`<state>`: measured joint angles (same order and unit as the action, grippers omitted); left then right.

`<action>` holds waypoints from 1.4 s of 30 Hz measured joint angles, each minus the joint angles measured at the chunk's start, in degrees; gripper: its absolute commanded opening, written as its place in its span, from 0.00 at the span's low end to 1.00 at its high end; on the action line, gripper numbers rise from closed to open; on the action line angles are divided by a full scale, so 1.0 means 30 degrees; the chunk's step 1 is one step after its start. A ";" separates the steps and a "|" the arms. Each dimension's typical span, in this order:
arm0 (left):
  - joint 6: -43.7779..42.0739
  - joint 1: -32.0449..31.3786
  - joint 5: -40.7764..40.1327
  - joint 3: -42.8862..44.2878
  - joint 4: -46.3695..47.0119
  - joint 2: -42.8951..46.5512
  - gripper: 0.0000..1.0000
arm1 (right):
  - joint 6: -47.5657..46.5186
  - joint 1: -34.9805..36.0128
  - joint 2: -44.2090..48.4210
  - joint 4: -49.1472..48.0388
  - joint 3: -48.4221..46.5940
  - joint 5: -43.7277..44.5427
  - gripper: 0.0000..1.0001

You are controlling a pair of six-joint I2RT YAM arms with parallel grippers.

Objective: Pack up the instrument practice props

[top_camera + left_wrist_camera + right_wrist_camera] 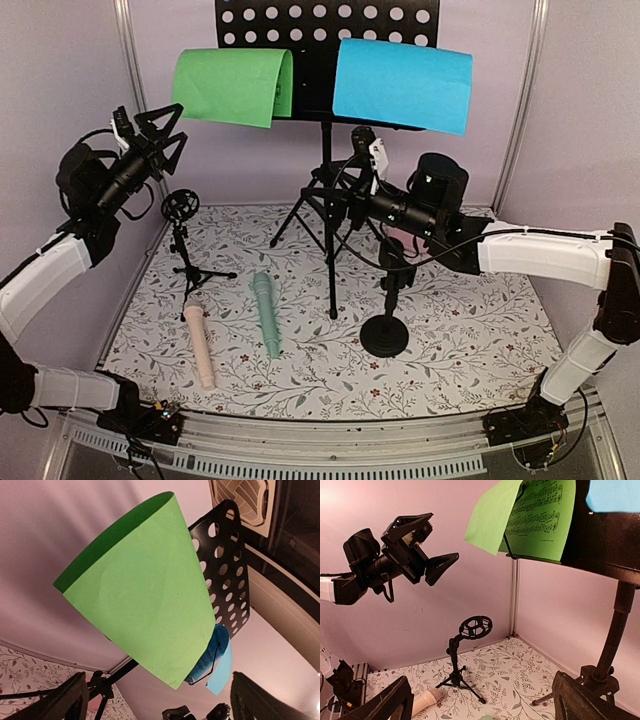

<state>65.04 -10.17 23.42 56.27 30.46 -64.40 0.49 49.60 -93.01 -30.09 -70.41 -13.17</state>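
Presently, the black perforated music rack (325,30) is stood at 12 o'clock of the floral mat (480,340), with the green music sheet (232,87) draped on it at 11 o'clock and the blue music sheet (402,85) at 1 o'clock. The mint microphone (267,315) and pink microphone (200,345) are laid flat toward 8 o'clock, the tripod mic support (183,245) is stood at 10 o'clock, and the round-based mic support (386,320) at 3 o'clock of the mint microphone. The left gripper (180,125), beside the green music sheet, and the right gripper (362,150), near the rack's pole, are held spread wide, empty.
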 measured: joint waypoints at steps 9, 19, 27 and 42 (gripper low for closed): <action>0.4342 0.0233 -0.0182 -0.0044 0.4852 -0.3220 0.95 | 0.1027 0.0415 0.2171 -0.0124 0.1552 0.1173 0.99; 0.6426 0.0080 -0.0321 0.0780 0.7570 -0.5508 0.88 | 0.0831 0.0576 0.3038 -0.0095 0.2426 0.1712 0.99; 0.6739 -0.0379 0.0328 0.1115 0.9792 -0.5901 0.77 | 0.0313 0.0583 0.3519 -0.0117 0.2630 0.1705 0.99; 0.4772 -0.0780 0.0546 0.1486 0.8859 -0.4080 0.43 | 0.0175 0.0590 0.3585 -0.0109 0.2892 0.1311 0.99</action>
<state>79.35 -12.51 25.06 60.73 57.04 -76.64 1.02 51.37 -82.26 -30.41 -61.73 -9.23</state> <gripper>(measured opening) 0.494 0.989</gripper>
